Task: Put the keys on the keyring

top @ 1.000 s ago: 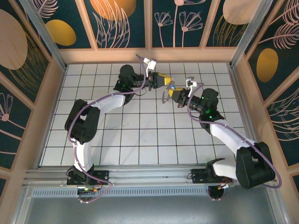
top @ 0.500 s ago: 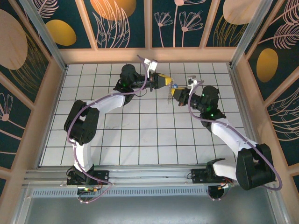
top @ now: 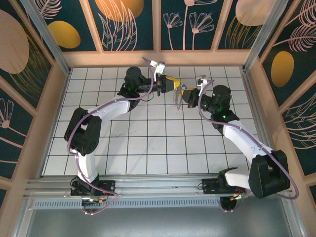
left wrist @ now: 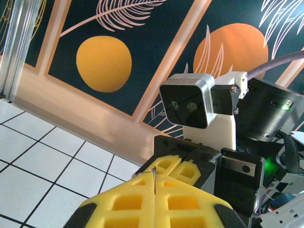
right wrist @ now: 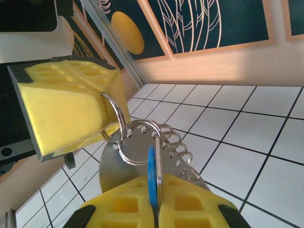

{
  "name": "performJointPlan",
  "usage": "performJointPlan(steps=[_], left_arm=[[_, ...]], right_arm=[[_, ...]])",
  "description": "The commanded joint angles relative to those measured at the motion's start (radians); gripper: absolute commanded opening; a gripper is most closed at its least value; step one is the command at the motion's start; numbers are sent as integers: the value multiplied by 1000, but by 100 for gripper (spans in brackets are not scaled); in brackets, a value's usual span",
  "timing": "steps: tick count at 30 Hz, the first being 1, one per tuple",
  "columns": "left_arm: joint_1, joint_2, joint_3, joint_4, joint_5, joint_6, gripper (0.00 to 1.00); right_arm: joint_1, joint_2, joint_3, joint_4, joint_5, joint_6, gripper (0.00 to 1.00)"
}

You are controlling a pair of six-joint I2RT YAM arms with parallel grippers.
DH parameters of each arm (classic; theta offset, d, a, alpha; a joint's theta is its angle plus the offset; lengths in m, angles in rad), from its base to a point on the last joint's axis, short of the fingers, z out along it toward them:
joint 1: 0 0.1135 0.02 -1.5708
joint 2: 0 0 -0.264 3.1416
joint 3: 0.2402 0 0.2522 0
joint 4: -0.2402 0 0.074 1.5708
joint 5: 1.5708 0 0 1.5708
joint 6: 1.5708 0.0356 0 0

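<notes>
Both grippers meet above the far middle of the tiled floor. My right gripper (right wrist: 156, 192) is shut on the key (right wrist: 152, 168), whose blue head stands edge-on between the yellow pads. A thin metal ring (right wrist: 124, 153) of the keyring touches the top of the key's head. A second ring (right wrist: 118, 114) linked to it runs into the left gripper's yellow pads (right wrist: 66, 102). A round metal plate with holes (right wrist: 107, 171) hangs behind the rings. My left gripper (left wrist: 155, 183) is shut on a thin edge of ring (left wrist: 154, 175). From above, the left gripper (top: 174, 85) and right gripper (top: 185, 95) almost touch, with the keyring (top: 176, 101) dangling below.
The right arm's wrist camera block (left wrist: 190, 107) sits directly in front of the left gripper. A wooden rim and painted back wall (top: 158, 57) stand just beyond both grippers. White tiled floor (top: 148, 143) stretches toward the arm bases.
The right gripper has drifted a little toward the back wall. The right gripper has closed in on the left one. Both grips are unchanged.
</notes>
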Motion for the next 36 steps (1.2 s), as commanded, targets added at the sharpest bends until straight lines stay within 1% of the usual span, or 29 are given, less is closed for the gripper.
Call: performJointPlan(steps=[1, 9, 16, 23, 28, 36], left_arm=[[7, -39, -9, 18, 1, 24, 0], [8, -44, -30, 17, 0, 32, 0], [7, -57, -35, -39, -20, 86, 0], [7, -58, -35, -51, -24, 95, 0], [7, -58, -35, -53, -23, 96, 0], [7, -53, -27, -51, -19, 95, 0]], right_arm=[[18, 23, 52, -15, 8, -22, 0], [23, 34, 78, -40, 30, -41, 0], [16, 17, 96, -96, 58, -74, 0], [-17, -4, 102, -128, 71, -86, 0], [-43, -13, 105, -128, 62, -78, 0], [-32, 19, 137, -128, 20, -78, 0]])
